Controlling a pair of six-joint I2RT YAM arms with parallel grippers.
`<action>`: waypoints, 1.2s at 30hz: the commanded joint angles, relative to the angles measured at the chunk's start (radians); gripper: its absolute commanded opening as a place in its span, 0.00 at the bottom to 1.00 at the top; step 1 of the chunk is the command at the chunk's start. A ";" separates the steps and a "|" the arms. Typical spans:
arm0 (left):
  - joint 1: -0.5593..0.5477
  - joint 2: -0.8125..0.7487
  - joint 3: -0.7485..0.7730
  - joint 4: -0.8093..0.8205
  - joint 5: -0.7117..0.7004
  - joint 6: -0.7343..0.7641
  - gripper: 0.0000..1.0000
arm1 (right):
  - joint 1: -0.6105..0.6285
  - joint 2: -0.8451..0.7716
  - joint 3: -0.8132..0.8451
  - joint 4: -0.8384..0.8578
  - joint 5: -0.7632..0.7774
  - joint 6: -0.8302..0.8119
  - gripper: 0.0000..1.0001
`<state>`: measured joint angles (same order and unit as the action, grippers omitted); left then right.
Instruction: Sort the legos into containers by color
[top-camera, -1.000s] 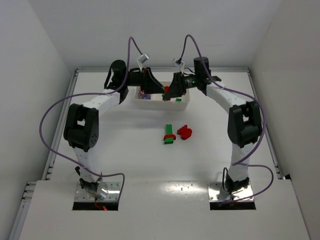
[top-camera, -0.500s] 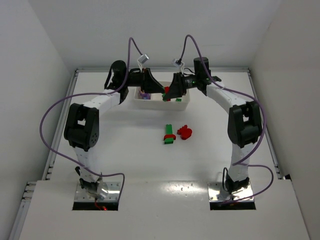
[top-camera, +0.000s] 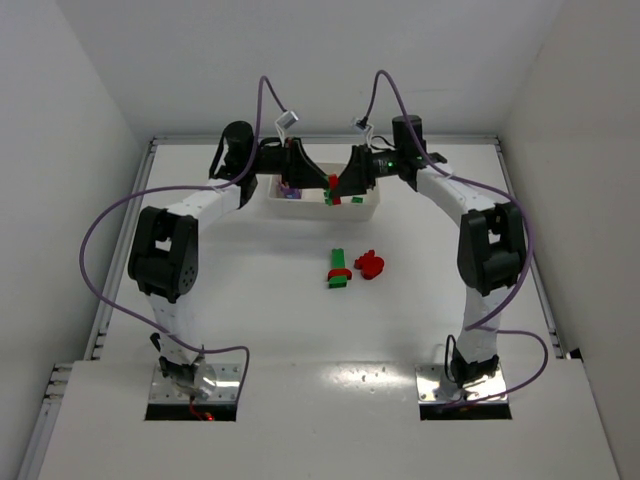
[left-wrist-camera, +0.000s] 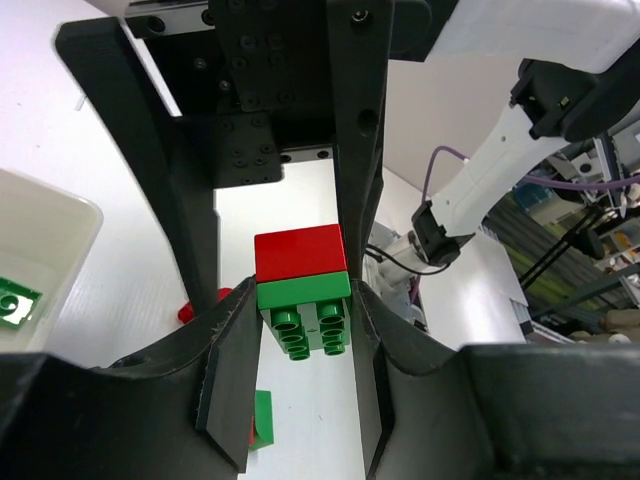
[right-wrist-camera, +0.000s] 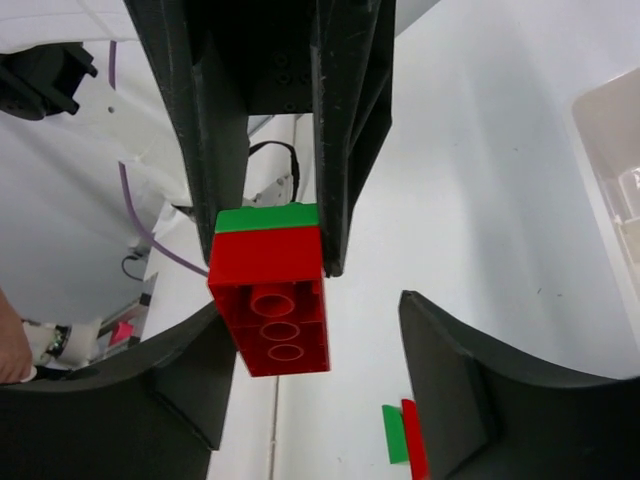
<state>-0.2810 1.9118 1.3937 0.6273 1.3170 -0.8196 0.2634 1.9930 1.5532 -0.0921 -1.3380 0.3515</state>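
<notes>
A green lego (left-wrist-camera: 303, 312) stuck to a red lego (left-wrist-camera: 300, 254) hangs above the white tray (top-camera: 322, 209). My left gripper (left-wrist-camera: 300, 305) is shut on the green one, studs facing its camera. My right gripper (right-wrist-camera: 310, 310) is open around the red lego (right-wrist-camera: 272, 315): one finger (right-wrist-camera: 185, 385) lies against it, the other stands apart. In the top view the left gripper (top-camera: 308, 172) and right gripper (top-camera: 348, 178) meet at this pair (top-camera: 333, 186). A purple lego (top-camera: 290, 188) lies in the left compartment and a green one (top-camera: 357, 198) in the right.
On the table in front of the tray lie a green-and-red lego stack (top-camera: 339, 268) and a red lego (top-camera: 370, 264). Both arms' purple cables arch over the tray. White walls close in the table at the back and both sides.
My right gripper has shifted slightly to the right. The red-and-green pair stays in my left gripper above the tray.
</notes>
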 joint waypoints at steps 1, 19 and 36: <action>-0.004 -0.022 0.002 0.031 0.024 0.034 0.00 | -0.009 -0.054 0.016 0.014 -0.013 -0.020 0.63; -0.004 -0.022 0.002 0.012 0.024 0.053 0.00 | -0.018 -0.036 0.025 0.023 -0.053 -0.011 0.43; 0.025 -0.054 0.002 -0.200 0.033 0.215 0.00 | -0.061 -0.068 0.005 0.023 -0.064 -0.011 0.00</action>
<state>-0.2756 1.9099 1.3888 0.5354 1.2930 -0.7353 0.2489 1.9888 1.5520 -0.1081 -1.3689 0.3470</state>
